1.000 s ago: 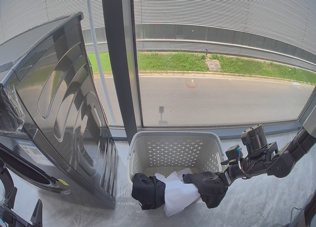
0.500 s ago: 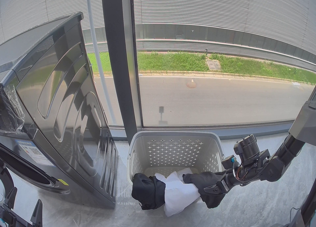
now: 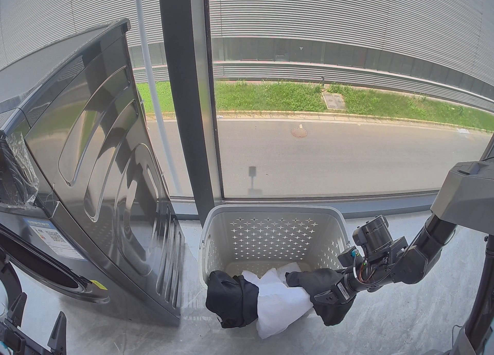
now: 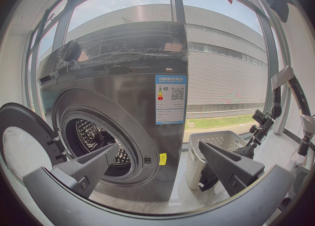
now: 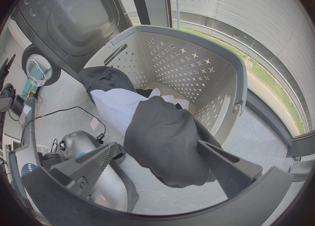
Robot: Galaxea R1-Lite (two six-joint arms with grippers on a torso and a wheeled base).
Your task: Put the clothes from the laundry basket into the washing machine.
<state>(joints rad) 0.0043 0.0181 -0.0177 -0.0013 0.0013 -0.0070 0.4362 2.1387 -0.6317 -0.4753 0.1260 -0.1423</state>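
While my right claw [image 3: 329, 297] hangs at the near right corner of the laundry basket [image 3: 272, 212], its fingers are spread wide apart with a black garment [image 5: 160, 128] sitting between them. I honestly can't tell if the pads are touching the cloth. That garment is draped over the basket's front rim and hangs down outside toward the floor [image 3: 401, 320]. Right beside it a white garment [image 3: 278, 304] spills over the same rim, and a second black piece [image 3: 231, 299] is slung over the near left corner, touching the white one. The basket stands on the floor just beside the washing machine [image 4: 131, 89]. My left claw [image 4: 158, 145] is low in front of the machine, fingers also apart and holding nothing, pointed at the front panel. The round door [image 4: 23, 138] is swung open, so the drum [image 4: 88, 135] shows. As for writing: there's a blue-and-white energy label [image 4: 170, 98] on the front with coloured bars and a QR code, and a small yellow sticker [image 4: 162, 158] lower down next to the door opening, whose print is too small for me to make out.
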